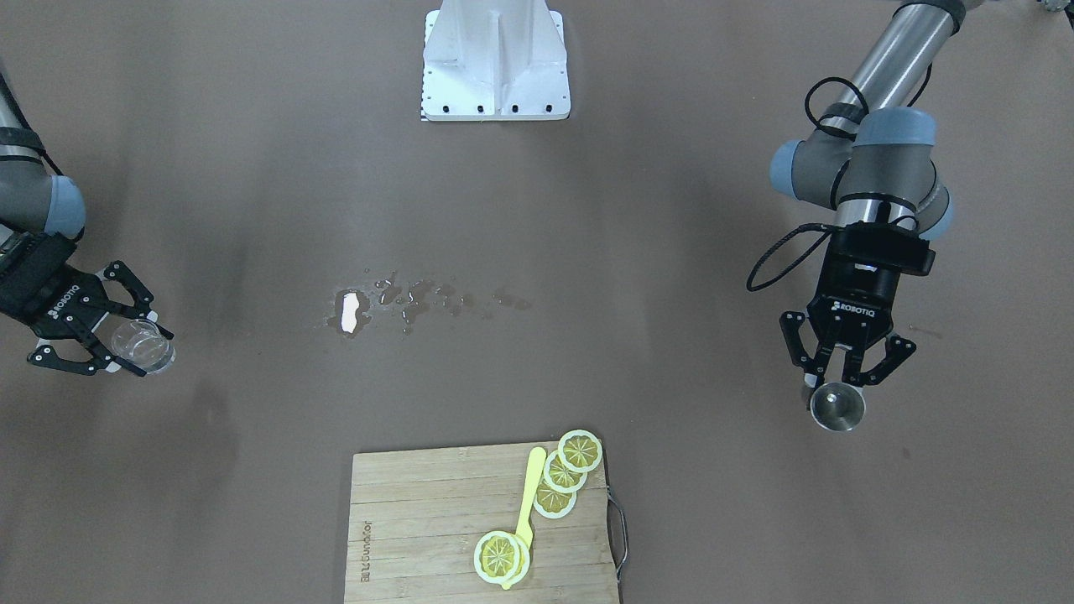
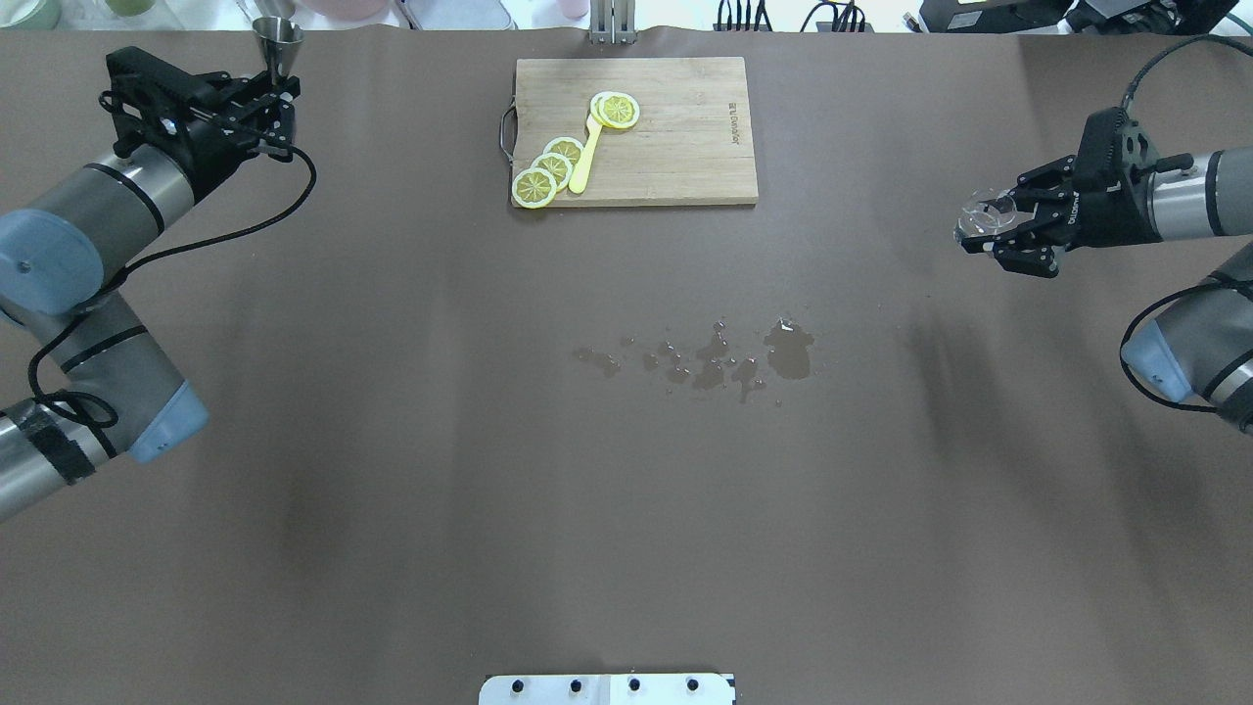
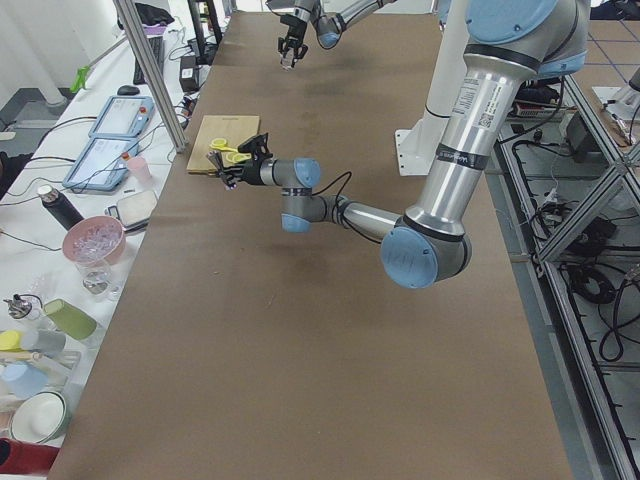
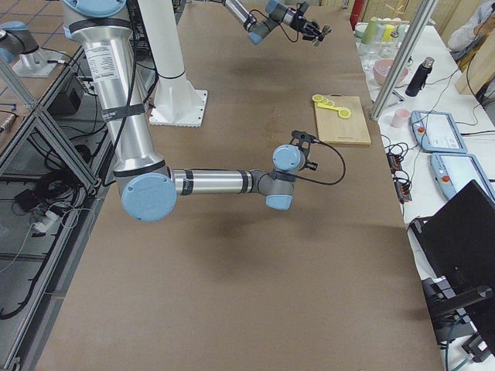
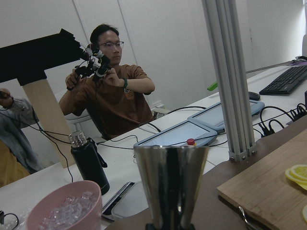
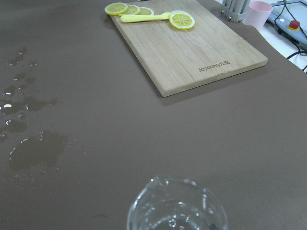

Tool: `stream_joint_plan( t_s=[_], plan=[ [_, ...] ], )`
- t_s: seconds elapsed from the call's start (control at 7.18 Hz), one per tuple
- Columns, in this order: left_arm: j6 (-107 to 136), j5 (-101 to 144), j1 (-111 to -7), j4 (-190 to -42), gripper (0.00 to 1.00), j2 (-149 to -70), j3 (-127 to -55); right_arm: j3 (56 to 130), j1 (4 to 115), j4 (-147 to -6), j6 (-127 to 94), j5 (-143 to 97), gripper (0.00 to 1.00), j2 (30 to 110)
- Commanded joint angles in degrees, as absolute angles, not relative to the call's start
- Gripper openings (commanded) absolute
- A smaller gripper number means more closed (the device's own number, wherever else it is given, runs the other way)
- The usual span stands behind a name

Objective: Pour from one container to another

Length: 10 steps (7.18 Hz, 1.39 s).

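Jaws of the left gripper (image 1: 839, 384) are closed on the steel jigger (image 1: 837, 409); the glass cup (image 1: 138, 341) is clamped by the right gripper (image 1: 151, 352), well apart.

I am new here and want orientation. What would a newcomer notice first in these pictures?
Far apart, the right gripper grips a clear glass cup, the left gripper a steel jigger. Between them a wet spill marks the table; lemon slices lie on a wooden board.
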<state>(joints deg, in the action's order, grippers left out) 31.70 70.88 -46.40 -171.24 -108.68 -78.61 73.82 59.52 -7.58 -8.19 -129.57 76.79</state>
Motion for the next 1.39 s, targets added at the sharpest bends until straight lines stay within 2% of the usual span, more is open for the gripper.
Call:
stream_joint_plan(
  t_s=[0.0,0.28,0.97,1.25],
  plan=[
    [40.23,63.23,-45.97,-170.95,0.0,-106.44,-77.53,72.87,57.05,-2.31,-11.68,-126.31,0.0,76.99],
    [41.13,54.81,-42.57,-170.95,0.0,-104.95,-77.61,69.1,53.2,6.46,-11.6,-126.56,0.0,76.82],
    [55.27,41.77,-37.45,-167.18,0.0,-103.72,-78.13,63.9,51.95,7.47,-3.45,-133.06,0.0,74.62],
    [55.46,36.41,-34.47,-162.53,0.0,-101.35,-81.46,61.19,51.94,7.47,-0.45,-133.59,0.0,73.66]
  ],
)
